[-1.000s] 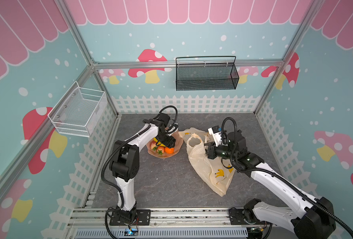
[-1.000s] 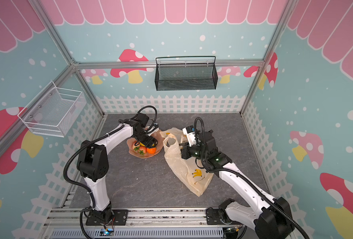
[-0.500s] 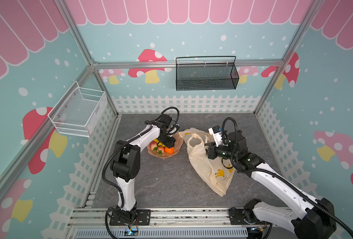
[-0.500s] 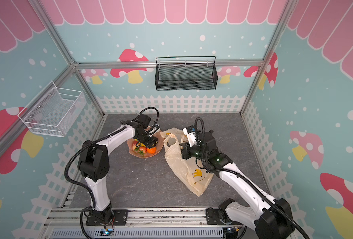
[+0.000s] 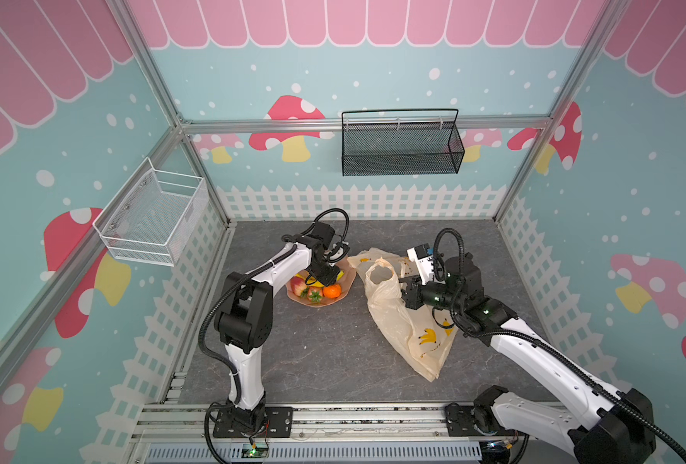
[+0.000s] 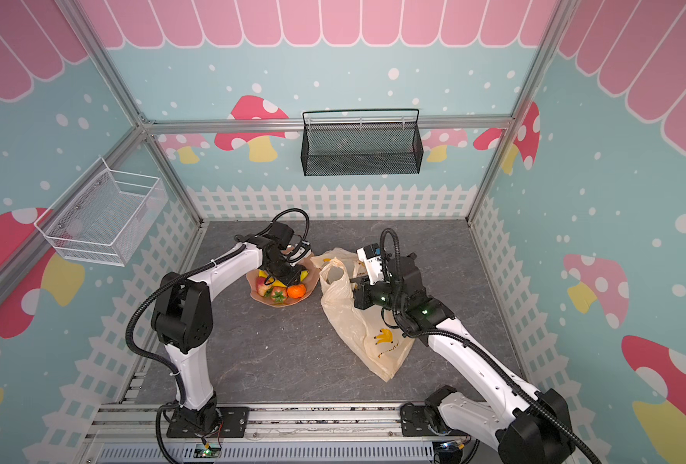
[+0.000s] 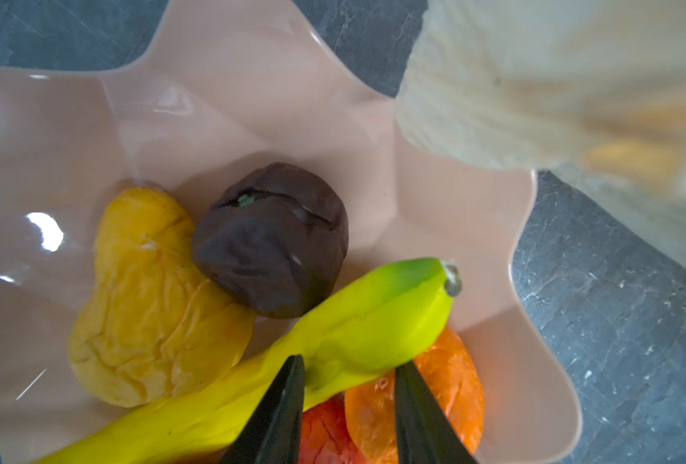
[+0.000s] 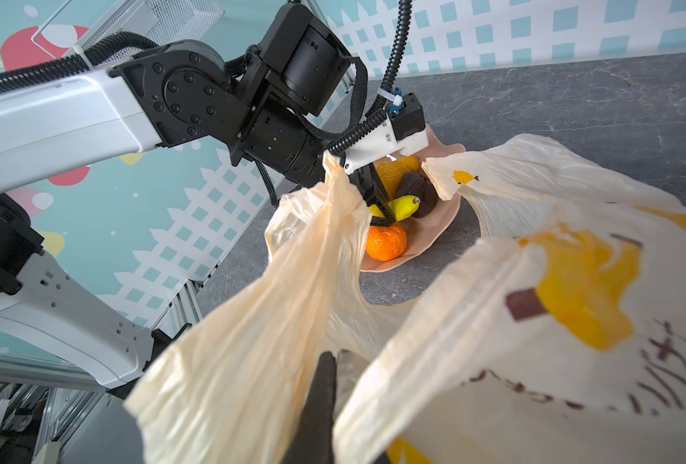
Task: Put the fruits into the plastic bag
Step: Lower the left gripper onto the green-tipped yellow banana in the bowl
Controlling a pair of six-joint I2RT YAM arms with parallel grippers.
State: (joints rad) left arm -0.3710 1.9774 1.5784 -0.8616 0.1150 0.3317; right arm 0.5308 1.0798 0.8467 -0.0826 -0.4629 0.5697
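**Left fingers** (image 7: 281,418) — closed on the yellow-green banana (image 7: 373,321), one black tip on each side of its middle. The banana lies in the pink dish (image 7: 253,100), its grey-tipped end pointing toward the bag.

**Also in the dish:**
- a dark brown round piece (image 7: 271,241), touching the banana
- a wrinkled yellowish piece (image 7: 144,297), pressed against the dark one
- an orange (image 7: 450,385), partly under the banana's thick end
- a strawberry (image 5: 314,296), just left of the orange in a top view

The dish stands a little left of frame centre in both top views, on the grey desk (image 5: 313,353).

**Right fingers** (image 8: 319,405) — together, pinching a fold of the plastic bag (image 5: 405,333) near its mouth. One loop handle stands upright and the mouth faces the dish, just beside its rim. The bag's body trails toward the lower right of the frame, flat on the desk with its banana prints upward. The bag's contents cannot be made out.

**Walls:** black mesh basket (image 5: 399,148) at upper centre; white wire basket (image 5: 152,217) at left.
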